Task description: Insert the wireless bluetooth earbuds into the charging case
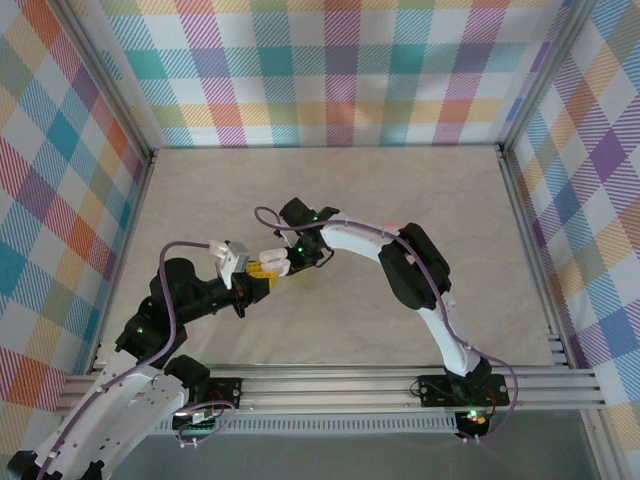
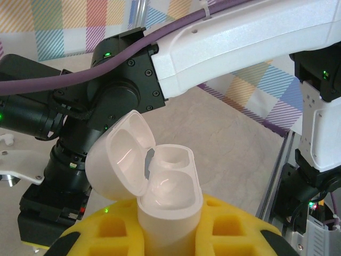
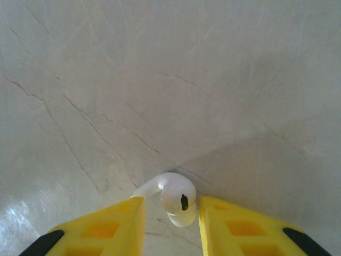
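Note:
A white charging case (image 2: 170, 202) stands upright between the yellow fingers (image 2: 106, 232) of my left gripper (image 2: 170, 229), which is shut on its body. Its lid (image 2: 117, 160) is swung open to the left and both wells look empty. In the top view the case (image 1: 272, 258) sits mid-table, with the left gripper (image 1: 262, 270) on its left. My right gripper (image 1: 292, 252) is close beside the case on its right. A white earbud (image 3: 176, 196) lies between the tips of the right gripper (image 3: 170, 216), stem pointing left behind the left finger (image 3: 114, 224).
The pale marbled table (image 1: 400, 180) is walled by plaid panels, with a metal rail (image 1: 400, 385) along the near edge. The right arm's white link (image 2: 240, 42) and black wrist joints (image 2: 106, 90) pass close behind the open case.

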`<act>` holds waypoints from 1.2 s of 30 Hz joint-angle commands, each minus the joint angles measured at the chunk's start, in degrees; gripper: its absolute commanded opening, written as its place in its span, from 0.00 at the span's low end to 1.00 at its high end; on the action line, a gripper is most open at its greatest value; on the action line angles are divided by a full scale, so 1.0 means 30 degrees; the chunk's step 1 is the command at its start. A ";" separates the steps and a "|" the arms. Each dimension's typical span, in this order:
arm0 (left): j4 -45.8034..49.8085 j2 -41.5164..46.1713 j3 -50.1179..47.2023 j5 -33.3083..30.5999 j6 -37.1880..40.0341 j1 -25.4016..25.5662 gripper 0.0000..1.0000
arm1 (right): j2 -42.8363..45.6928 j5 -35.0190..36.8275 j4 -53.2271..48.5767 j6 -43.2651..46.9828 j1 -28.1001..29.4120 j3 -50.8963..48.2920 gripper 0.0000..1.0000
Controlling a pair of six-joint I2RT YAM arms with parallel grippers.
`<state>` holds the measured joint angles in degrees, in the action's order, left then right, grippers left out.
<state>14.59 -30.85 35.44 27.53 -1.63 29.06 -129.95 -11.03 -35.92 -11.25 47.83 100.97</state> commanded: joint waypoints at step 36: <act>-0.1736 0.1290 -0.1375 0.0724 0.0841 -0.0135 0.00 | 0.9053 0.9850 0.4717 0.5037 0.0242 -0.8518 0.00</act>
<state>13.26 -27.86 32.10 28.03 -0.54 29.06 -107.57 12.38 -24.86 1.02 48.45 77.52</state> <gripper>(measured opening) 0.163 0.065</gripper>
